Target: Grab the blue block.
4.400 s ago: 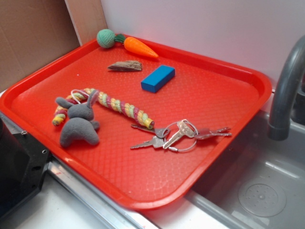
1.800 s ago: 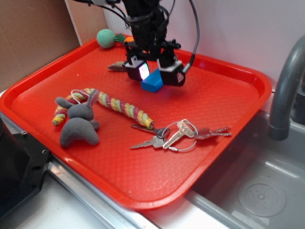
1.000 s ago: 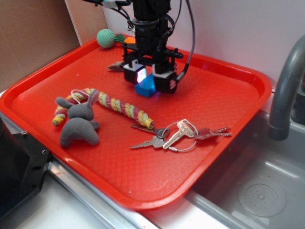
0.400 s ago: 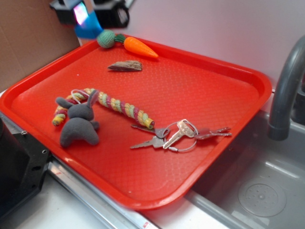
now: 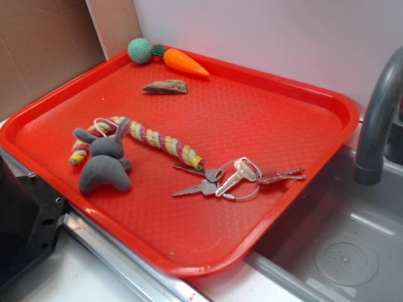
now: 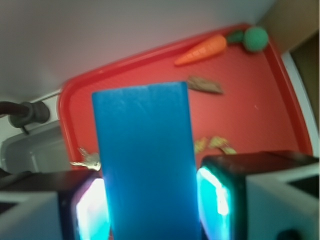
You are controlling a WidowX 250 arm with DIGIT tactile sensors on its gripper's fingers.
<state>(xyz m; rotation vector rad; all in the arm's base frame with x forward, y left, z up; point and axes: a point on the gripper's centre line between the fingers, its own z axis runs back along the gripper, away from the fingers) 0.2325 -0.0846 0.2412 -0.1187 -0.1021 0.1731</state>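
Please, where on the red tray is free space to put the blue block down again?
The tray is bare across its middle and right, between the wood piece and the keys, and along the near edge. It is crowded on the left with the grey bunny and the rope.

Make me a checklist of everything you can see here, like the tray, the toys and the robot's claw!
Surface: red tray, flat beside a grey sink.
Job's things: blue block is off the tray, held up between the gripper pads, seen in the wrist view only.
Clutter: toy carrot, green knitted ball, brown wood chip, braided rope, grey plush bunny, bunch of keys.
Grippers: shut on the block; not visible in the exterior view.
Cables: nothing seen.
Surroundings: grey faucet, white wall, cardboard at left.
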